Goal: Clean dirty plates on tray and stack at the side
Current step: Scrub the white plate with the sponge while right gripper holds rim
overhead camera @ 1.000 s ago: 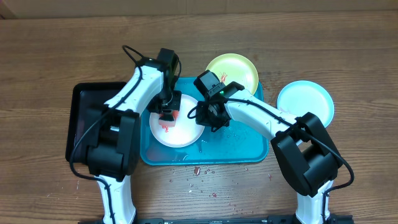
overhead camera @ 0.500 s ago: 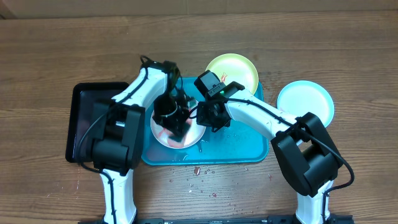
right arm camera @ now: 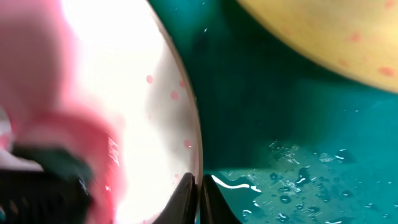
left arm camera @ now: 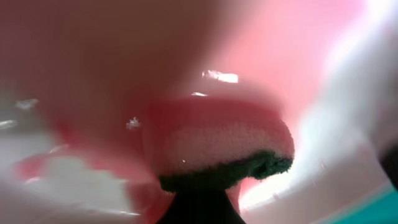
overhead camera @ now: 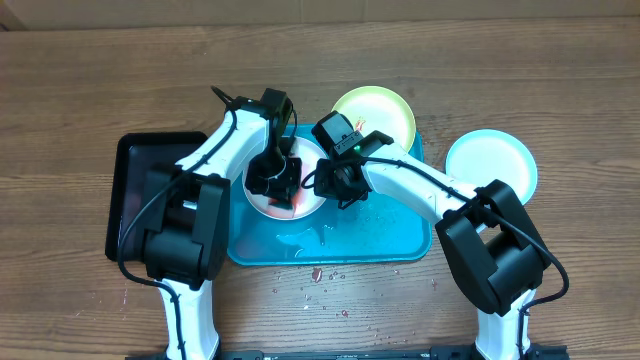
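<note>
1. Overhead, the turquoise tray [overhead camera: 400, 235] sits mid-table, with wet patches shining on its floor.
2. The pinkish-white plate [overhead camera: 308, 158] lies in the tray's left half, and a red smear shows on its face.
3. The left gripper [overhead camera: 276, 186] is down over that plate, its jaws clamped on a sponge [left arm camera: 217, 146] (pink, with a dark green scouring layer) that presses flat against the plate's surface.
4. The right gripper [right arm camera: 200, 186] is pinched tight on the same plate's rim, on the side toward the tray's middle, with one finger on each side of the edge.
5. The yellow-green plate [overhead camera: 385, 110] sits at the tray's far right corner, partly overhanging the rim (small red specks dot it).
6. The light blue plate [overhead camera: 490, 165] is off the tray, on the wooden table [overhead camera: 500, 60] just to the tray's right, and looks clean.
7. A black tray [overhead camera: 125, 200] lies beside the tray's left edge, though an arm hides whether they touch.
8. Red crumbs [overhead camera: 315, 273] are scattered on the table along the tray's near edge.
</note>
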Controlling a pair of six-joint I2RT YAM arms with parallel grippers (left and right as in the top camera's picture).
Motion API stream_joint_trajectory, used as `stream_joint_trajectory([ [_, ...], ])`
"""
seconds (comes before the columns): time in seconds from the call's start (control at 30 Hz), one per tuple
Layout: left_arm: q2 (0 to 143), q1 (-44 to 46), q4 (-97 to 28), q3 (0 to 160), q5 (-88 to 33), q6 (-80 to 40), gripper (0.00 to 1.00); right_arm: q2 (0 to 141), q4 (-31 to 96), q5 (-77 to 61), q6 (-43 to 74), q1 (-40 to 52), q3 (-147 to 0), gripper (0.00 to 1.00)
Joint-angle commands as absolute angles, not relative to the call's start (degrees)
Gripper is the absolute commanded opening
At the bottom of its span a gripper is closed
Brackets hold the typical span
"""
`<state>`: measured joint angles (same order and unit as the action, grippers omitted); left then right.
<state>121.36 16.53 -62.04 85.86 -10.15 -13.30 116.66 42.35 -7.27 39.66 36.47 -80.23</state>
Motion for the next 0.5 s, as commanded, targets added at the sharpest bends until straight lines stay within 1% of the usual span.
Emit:
stream_joint_trajectory([
  [0.0,124.25,14.59,-57.47,85.82,17.56,-28.38,0.04,116.84,43.81,-7.73,39.00,36.91,-80.07,0.04],
  [0.17,123.28,14.83,-53.82,85.82,24.49,-28.10,0.04,116.84,43.92,-7.75,38.79,36.91,-80.07,0.04],
  [0.23,123.55,15.03,-52.14,85.76,23.99,-25.26,0.04,116.84,43.97,-7.75,38.79,36.91,-80.07,0.04],
  [0.3,123.66,15.07,-50.41,85.76,20.01,-20.10,0.04,116.84,43.97,-7.75,38.79,36.91,-80.07,0.04],
  [0.37,123.66,15.05,-49.23,85.76,11.92,-12.34,0.04,116.84,43.97,-7.75,38.72,36.91,-80.07,0.04],
  [0.43,123.66,15.05,-49.21,85.76,1.93,-3.73,0.04,116.84,43.97,-7.79,38.57,36.91,-80.07,0.04],
  [0.47,123.66,15.05,-50.13,85.76,-6.81,3.25,0.04,116.84,43.97,-7.92,38.37,36.91,-80.07,0.04],
])
